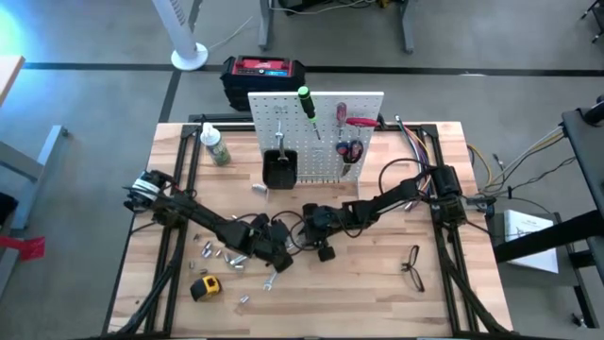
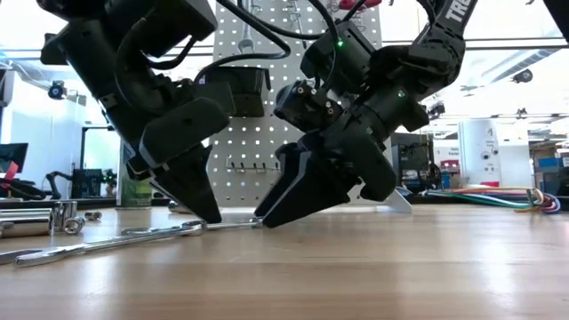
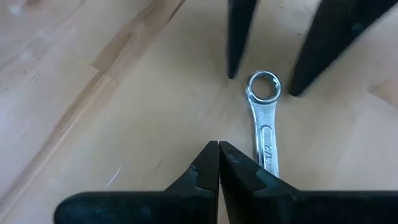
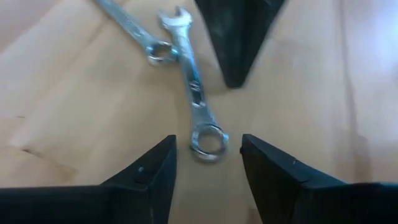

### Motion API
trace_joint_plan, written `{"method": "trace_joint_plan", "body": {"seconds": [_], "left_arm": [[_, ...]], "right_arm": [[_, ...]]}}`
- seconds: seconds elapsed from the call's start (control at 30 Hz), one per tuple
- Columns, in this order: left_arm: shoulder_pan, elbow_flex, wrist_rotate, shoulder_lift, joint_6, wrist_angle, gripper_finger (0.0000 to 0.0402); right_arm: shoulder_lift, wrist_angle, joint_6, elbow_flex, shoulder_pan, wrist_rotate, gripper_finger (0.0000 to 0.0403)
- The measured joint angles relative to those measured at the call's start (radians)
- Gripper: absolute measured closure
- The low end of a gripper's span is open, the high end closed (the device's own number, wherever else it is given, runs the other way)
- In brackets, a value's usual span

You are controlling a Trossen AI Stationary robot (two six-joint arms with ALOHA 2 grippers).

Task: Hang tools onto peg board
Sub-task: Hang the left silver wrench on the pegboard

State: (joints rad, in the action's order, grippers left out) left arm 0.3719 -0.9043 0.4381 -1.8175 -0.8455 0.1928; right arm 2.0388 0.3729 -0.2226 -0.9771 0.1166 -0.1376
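I am working over the middle of the counter (image 1: 377,283), my left pincer (image 1: 279,263) and right pincer (image 1: 326,253) facing each other just apart. A wrench (image 4: 198,99) is lying flat between them, its ring end sitting between my right pincer's parted fingers (image 4: 149,174); a second wrench (image 4: 127,28) is touching it. My left pincer's tips are pressing together beside the first wrench's shank. The peg board (image 1: 316,132) is standing at twelve o'clock from my pincers, the tape measure (image 1: 205,287) lying at eight o'clock, the glasses (image 1: 412,265) at three o'clock.
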Motion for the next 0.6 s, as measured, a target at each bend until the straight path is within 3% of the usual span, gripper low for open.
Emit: {"method": "trace_joint_plan", "body": {"seconds": [0.6], "left_arm": [[-0.010,0.000,0.000,0.000,0.000,-0.021,0.0401]], "right_arm": [[0.000,0.028,0.045,0.000,-0.019,-0.021,0.0268]]}}
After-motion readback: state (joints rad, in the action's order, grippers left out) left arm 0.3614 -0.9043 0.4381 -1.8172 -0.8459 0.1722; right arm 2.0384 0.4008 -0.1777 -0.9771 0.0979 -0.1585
